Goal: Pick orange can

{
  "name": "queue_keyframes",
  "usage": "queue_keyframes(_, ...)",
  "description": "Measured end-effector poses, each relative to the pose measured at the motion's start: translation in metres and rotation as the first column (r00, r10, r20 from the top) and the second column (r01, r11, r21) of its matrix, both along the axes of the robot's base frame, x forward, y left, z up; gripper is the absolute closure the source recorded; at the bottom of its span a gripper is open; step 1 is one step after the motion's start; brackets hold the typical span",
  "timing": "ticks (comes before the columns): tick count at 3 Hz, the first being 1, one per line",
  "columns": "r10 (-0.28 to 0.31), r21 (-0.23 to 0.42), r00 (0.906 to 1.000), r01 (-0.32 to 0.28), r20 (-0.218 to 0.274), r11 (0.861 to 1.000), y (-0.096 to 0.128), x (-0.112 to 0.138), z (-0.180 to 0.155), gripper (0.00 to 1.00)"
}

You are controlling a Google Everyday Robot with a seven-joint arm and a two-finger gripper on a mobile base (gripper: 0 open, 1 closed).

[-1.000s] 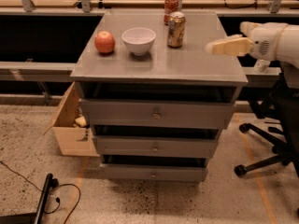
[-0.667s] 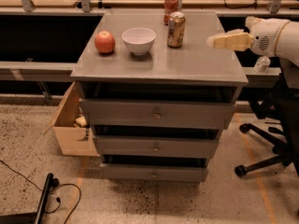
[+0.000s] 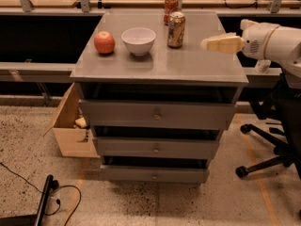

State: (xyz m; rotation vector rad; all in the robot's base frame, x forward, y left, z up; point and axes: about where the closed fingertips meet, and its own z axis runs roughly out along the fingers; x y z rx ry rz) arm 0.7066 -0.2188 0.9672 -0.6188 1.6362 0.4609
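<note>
The cylindrical orange can [image 3: 176, 29] stands upright on the smooth grey cabinet top [image 3: 188, 69]; the pale gripper [image 3: 207, 44] hovers to its right, not touching, whether open I cannot tell

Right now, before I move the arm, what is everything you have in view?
orange can: one, golden-orange, cabinet top, right of the bowl
red can: one, red, just behind the orange can
bowl: one, white, middle of cabinet top
apple: one, red, left of the bowl
cabinet: one, grey, three drawers, centre
cardboard box: one, tan, floor left of cabinet
office chair: one, black, right
black object: one, floor lower left, cable attached
gripper: one, cream, right of the orange can, not touching
arm: one, white, right edge
</note>
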Motion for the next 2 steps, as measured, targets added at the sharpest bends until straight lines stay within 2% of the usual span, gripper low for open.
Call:
queue_keyframes(1,-0.04,0.01,0.9992,0.04,0.007,0.999,0.015,0.038,-0.024,0.0)
queue_keyframes(2,-0.038,0.017,0.9991,0.037,0.018,0.999,0.037,0.078,-0.04,0.0)
